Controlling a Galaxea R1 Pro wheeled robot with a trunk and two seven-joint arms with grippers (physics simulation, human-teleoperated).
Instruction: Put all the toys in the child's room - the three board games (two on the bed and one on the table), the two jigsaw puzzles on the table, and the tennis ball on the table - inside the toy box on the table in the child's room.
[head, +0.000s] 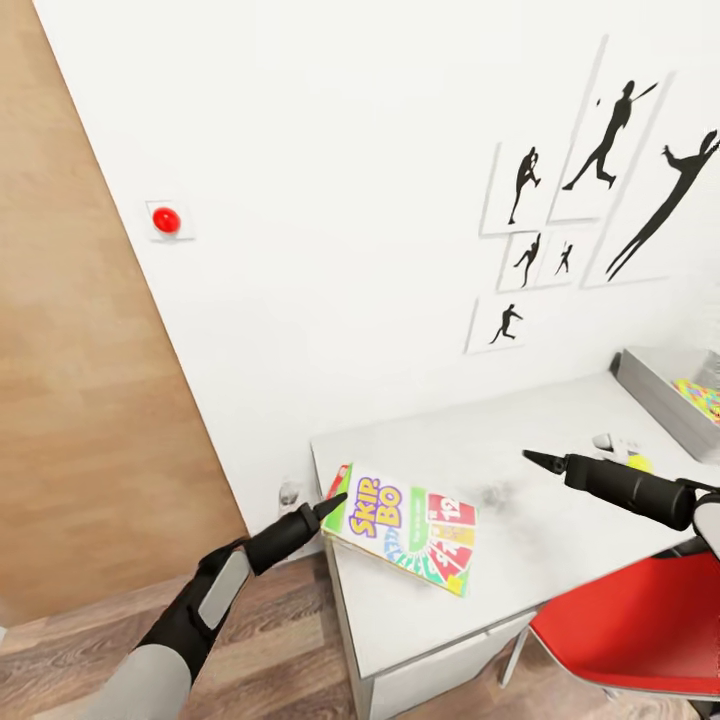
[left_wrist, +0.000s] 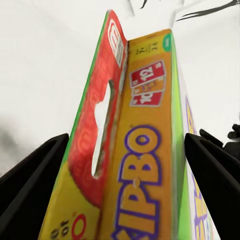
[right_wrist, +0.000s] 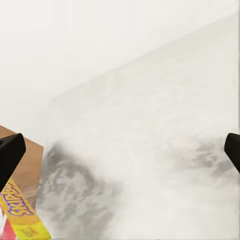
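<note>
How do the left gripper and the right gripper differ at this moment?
The left gripper is at the edge of the SKIP-BO box, which stands between its fingers in the wrist view; the right gripper is empty. The left sits at the table's corner; the right hovers above its middle. Both are black; only the right is open.

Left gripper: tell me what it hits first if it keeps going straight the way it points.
The left gripper would meet the SKIP-BO box at once: the box's edge is gripped between its fingers in the left wrist view, already in contact.
</note>
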